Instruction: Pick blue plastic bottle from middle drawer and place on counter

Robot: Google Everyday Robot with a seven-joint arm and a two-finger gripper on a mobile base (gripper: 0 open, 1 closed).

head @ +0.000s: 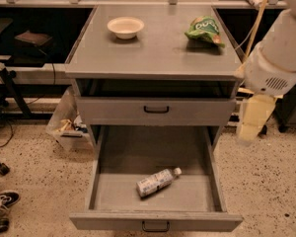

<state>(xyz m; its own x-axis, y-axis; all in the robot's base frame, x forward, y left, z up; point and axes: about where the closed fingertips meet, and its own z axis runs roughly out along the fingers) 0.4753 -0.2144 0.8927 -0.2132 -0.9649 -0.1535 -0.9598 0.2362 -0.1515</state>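
The blue plastic bottle [158,181] lies on its side on the floor of the open middle drawer [102,191], with its white cap pointing to the right. The drawer is pulled out toward me, and its dark bar handle sits on the front. The counter [153,48] is the flat grey top of the cabinet above. My gripper [251,120] hangs pale and cream-coloured from the white arm [278,58] at the right. It is outside the cabinet, beside its right edge, well above and to the right of the bottle. It holds nothing that I can see.
A white bowl [125,27] stands at the back left of the counter and a green snack bag [204,30] at the back right. The top drawer [155,110] is shut. A plastic bin [69,127] stands on the floor to the left, and shoes [2,201] lie at the far left.
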